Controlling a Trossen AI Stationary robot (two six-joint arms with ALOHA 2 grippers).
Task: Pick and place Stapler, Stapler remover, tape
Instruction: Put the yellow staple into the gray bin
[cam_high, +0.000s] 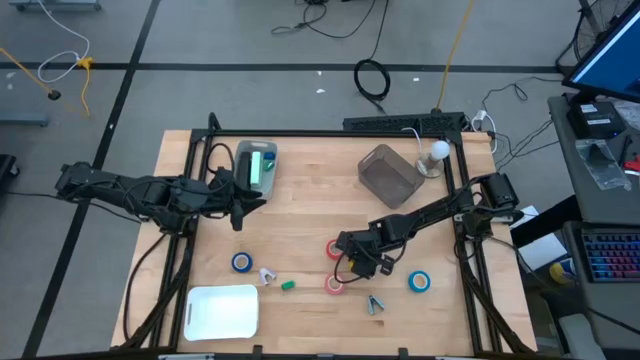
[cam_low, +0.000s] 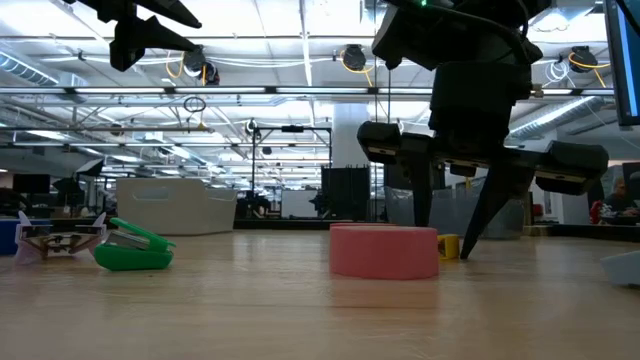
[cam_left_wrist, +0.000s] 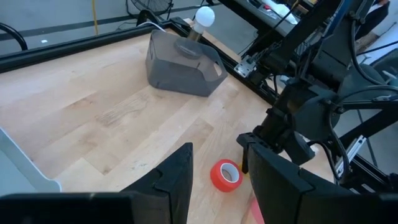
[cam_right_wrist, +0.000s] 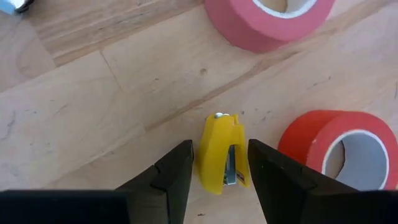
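Note:
A small yellow stapler (cam_right_wrist: 222, 155) lies flat on the wooden table. My right gripper (cam_right_wrist: 219, 147) is open and points down over it, one finger on each side; the low view shows the yellow stapler (cam_low: 447, 245) between the fingertips. Two red tape rolls (cam_right_wrist: 339, 149) (cam_right_wrist: 270, 18) lie flat beside it, and the pink-red roll (cam_low: 385, 250) is nearest in the low view. Two blue rolls (cam_high: 242, 262) (cam_high: 419, 282) lie farther off. A green stapler (cam_high: 288, 286) and a staple remover (cam_high: 266, 274) lie near the front. My left gripper (cam_high: 240, 207) hangs open above the table's left part. My right gripper straddles the yellow stapler's long sides (cam_right_wrist: 208, 158) from above, fingers along its length. The stapler rests flat on the table. Whether the fingers (cam_right_wrist: 180, 168) touch it I cannot tell.
A white tray (cam_high: 222, 311) sits at the near left. A grey bin (cam_high: 390, 176) and a light bulb (cam_high: 438, 152) stand at the far right, and a grey bin with a light-green box in it at the far left. A second remover (cam_high: 375, 304) lies near the front edge.

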